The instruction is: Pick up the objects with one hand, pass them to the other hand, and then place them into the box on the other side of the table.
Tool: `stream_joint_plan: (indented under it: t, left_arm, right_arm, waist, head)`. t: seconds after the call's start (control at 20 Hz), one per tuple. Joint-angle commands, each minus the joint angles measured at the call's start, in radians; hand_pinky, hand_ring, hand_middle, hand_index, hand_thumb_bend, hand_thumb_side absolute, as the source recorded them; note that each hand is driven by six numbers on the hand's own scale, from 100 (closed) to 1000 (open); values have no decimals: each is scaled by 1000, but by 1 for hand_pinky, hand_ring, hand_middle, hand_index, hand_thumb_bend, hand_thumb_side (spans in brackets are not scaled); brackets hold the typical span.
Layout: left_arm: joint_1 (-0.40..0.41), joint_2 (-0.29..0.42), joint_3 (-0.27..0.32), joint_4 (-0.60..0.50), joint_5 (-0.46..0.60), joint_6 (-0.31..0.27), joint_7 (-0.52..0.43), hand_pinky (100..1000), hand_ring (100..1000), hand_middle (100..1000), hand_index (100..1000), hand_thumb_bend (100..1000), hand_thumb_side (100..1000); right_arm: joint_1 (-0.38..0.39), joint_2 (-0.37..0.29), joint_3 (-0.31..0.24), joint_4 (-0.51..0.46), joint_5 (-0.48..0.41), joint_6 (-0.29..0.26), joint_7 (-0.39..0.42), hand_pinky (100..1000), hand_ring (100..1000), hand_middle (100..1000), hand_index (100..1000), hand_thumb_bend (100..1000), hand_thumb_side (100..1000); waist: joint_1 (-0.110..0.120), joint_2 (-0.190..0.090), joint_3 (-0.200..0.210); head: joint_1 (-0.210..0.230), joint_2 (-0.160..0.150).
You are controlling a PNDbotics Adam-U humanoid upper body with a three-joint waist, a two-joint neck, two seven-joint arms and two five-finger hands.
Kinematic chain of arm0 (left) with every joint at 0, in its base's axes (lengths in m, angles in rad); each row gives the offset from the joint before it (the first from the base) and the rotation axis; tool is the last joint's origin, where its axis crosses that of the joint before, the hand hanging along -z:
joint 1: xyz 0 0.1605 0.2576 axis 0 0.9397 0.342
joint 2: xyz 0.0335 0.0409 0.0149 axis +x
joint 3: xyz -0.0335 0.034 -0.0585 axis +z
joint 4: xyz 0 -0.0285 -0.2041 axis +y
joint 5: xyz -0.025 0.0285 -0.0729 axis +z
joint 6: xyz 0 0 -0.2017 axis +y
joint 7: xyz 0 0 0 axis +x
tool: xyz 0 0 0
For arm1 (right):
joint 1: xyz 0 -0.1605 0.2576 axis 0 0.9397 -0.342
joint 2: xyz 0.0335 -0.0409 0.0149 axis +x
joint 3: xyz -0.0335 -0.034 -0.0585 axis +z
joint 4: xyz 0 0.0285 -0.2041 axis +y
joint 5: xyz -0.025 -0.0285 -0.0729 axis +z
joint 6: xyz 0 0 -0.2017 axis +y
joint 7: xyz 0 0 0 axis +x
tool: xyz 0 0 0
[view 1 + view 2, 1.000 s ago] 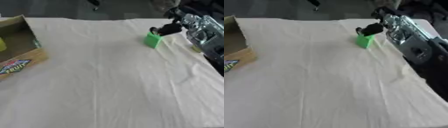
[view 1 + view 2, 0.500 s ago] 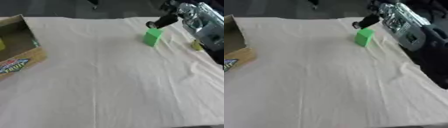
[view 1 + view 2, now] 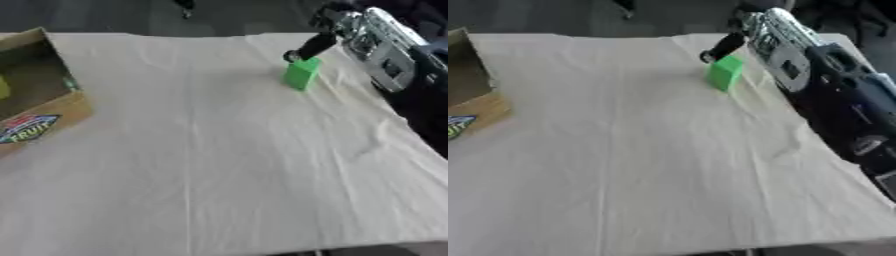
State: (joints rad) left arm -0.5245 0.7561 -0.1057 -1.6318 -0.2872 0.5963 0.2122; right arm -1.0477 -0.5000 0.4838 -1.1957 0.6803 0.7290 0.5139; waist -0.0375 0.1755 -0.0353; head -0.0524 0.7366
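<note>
Both eyes sit in the head, looking steeply down and forward across the cream cloth (image 3: 219, 150) from its near edge. They share nearly everything: the green block (image 3: 301, 73) at one o'clock, the cardboard box (image 3: 39, 107) at nine. The right eye's picture is shifted, cropping most of the box.

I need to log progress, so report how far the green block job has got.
Done: something yellow already shows inside the cardboard box at the table's left. In hand: the right hand has its fingers above the green block, which stands on the cloth, not lifted. Left: grasping it, passing it to the left hand, which is out of view, and boxing it.
</note>
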Motion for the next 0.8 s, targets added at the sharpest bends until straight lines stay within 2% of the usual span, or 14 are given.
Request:
stream_joint_plan:
  t: [0.05, 0.2, 0.25, 0.3, 0.35, 0.8]
  left_arm:
    - [-6, 32, 20, 4, 8, 0, 10, 574, 737, 691, 826, 100, 652]
    - [0, 32, 22, 12, 13, 1, 15, 574, 737, 690, 826, 100, 656]
    - [1, 32, 22, 14, 14, 1, 16, 574, 737, 690, 826, 100, 656]
    - [2, 32, 22, 15, 15, 1, 17, 574, 737, 690, 826, 101, 656]
    - [3, 33, 22, 17, 16, 1, 18, 574, 737, 689, 826, 102, 655]
    - [10, 32, 23, 27, 21, 5, 22, 575, 737, 686, 823, 103, 659]
  right_arm:
    - [-26, 1, -22, -6, 65, 178, 209, 905, 886, 855, 880, 530, 369]
    - [-16, 12, -36, -10, 146, 178, 233, 903, 884, 853, 881, 529, 365]
    - [-10, 15, -40, -8, 170, 178, 242, 903, 886, 853, 881, 546, 333]
    - [-5, 17, -43, -8, 192, 178, 252, 903, 886, 853, 881, 528, 373]
    - [0, 19, -46, -9, 210, 178, 262, 901, 884, 850, 880, 523, 374]
    - [17, 30, -64, -66, 319, 178, 339, 889, 869, 832, 875, 570, 361]
  waist:
    - [3, -25, -4]
    - [3, -26, -9]
    - [3, -26, -10]
    - [3, -26, -11]
    - [4, -26, -12]
    - [9, -22, -15]
  head:
    - [10, 1]
    - [16, -6]
    - [18, -9]
    - [19, -11]
    - [20, -11]
    - [20, -5]
